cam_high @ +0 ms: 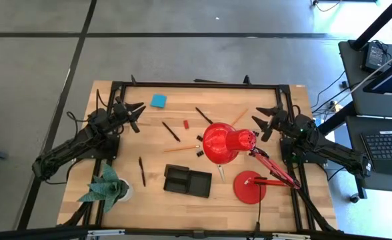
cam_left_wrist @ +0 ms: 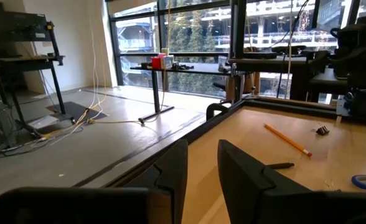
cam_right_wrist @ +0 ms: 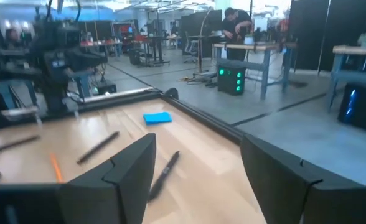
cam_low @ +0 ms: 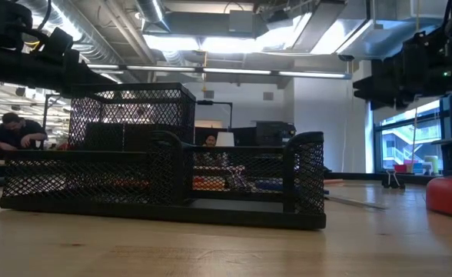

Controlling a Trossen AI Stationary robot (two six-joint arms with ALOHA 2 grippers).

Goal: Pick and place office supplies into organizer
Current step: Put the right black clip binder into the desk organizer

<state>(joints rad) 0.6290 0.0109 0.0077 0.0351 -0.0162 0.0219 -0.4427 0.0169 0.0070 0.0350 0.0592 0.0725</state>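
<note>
The office supplies lie loose on the wooden table: a blue sticky-note pad (cam_high: 159,101) (cam_right_wrist: 157,117), black pens (cam_high: 171,131) (cam_high: 142,171) (cam_right_wrist: 98,147), a pencil (cam_high: 181,149) (cam_left_wrist: 287,139), a tiny red piece (cam_high: 186,124) and black clips (cam_high: 199,138). The black mesh organizer (cam_high: 187,181) (cam_low: 164,185) stands near the table's front edge. My left gripper (cam_high: 134,113) (cam_left_wrist: 201,180) hovers open at the far left, above the table, with nothing between its fingers. My right gripper (cam_high: 266,121) (cam_right_wrist: 198,180) hovers at the far right, open wide and empty.
A red desk lamp leans over the table's middle, its shade (cam_high: 226,141) above some supplies and its round base (cam_high: 249,187) (cam_low: 449,196) right of the organizer. A green paper plant (cam_high: 106,189) stands at the front left. A black frame (cam_high: 196,85) borders the table.
</note>
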